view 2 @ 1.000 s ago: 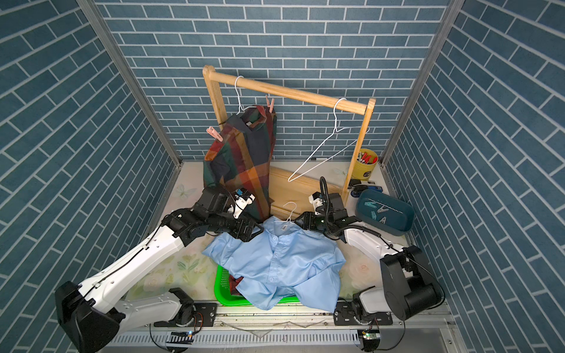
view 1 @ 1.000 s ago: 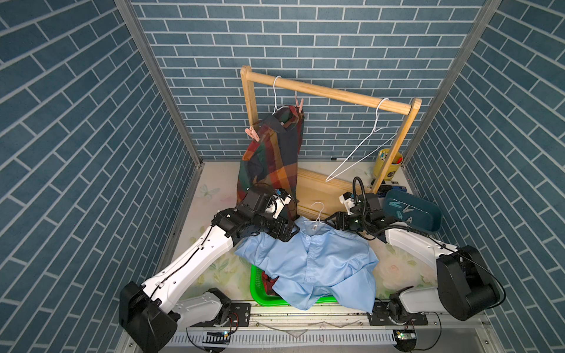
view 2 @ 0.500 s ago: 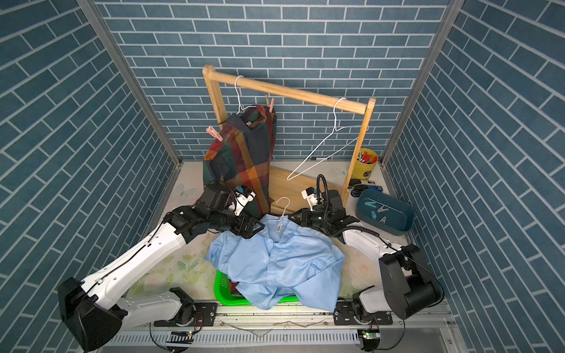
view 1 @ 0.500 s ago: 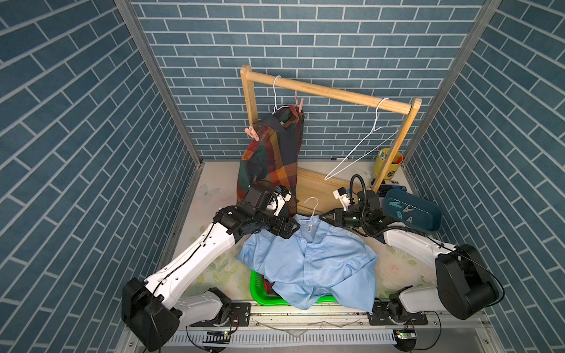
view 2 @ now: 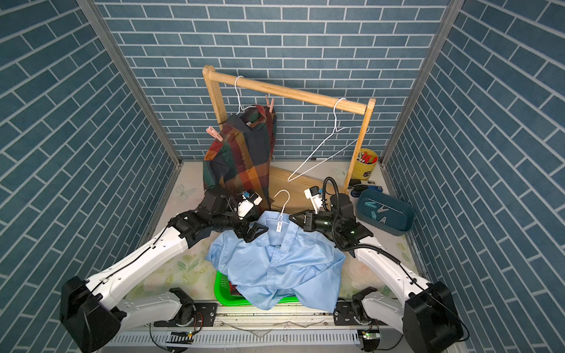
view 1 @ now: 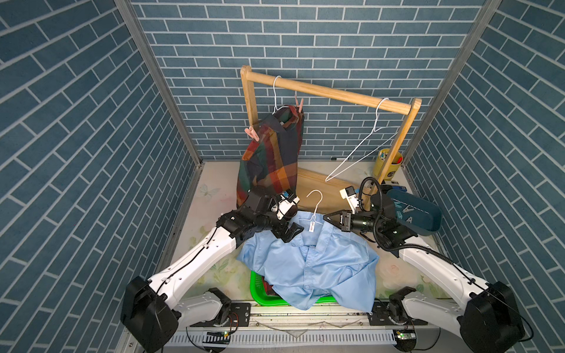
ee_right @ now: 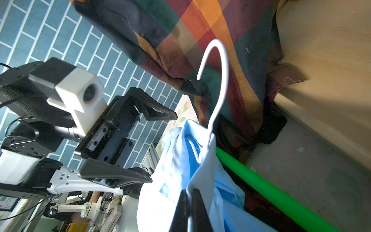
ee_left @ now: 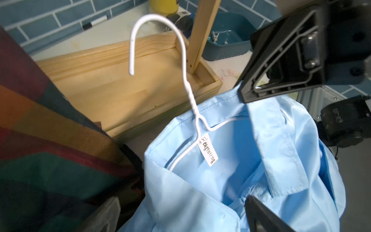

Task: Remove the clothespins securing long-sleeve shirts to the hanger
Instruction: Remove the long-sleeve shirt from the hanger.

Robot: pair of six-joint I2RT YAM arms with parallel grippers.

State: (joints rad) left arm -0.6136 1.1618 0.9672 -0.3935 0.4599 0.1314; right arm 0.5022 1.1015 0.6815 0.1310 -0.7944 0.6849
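While right pincer (view 1: 324, 217) pinches hanger at light blue shirt (view 1: 318, 266) collar, left pincer (view 1: 290, 233) hovers spread beside collar (view 1: 302, 217); shirt drapes green basket (view 1: 253, 284), surface (view 1: 208, 195) front edge.

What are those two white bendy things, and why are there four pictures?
They are two robot arms, each ending in a pincher called a gripper. Two pictures look down from above. The other two come from little cameras on the arms' wrists. On the table stand a wooden rack, a green basket, a blue tub with pegs in it, and a yellow cup. A plaid shirt hangs on the rack, clipped with pink pegs. The right gripper is shut, pinching the blue shirt by its hanger. The left gripper is open by that shirt, gripping nothing.
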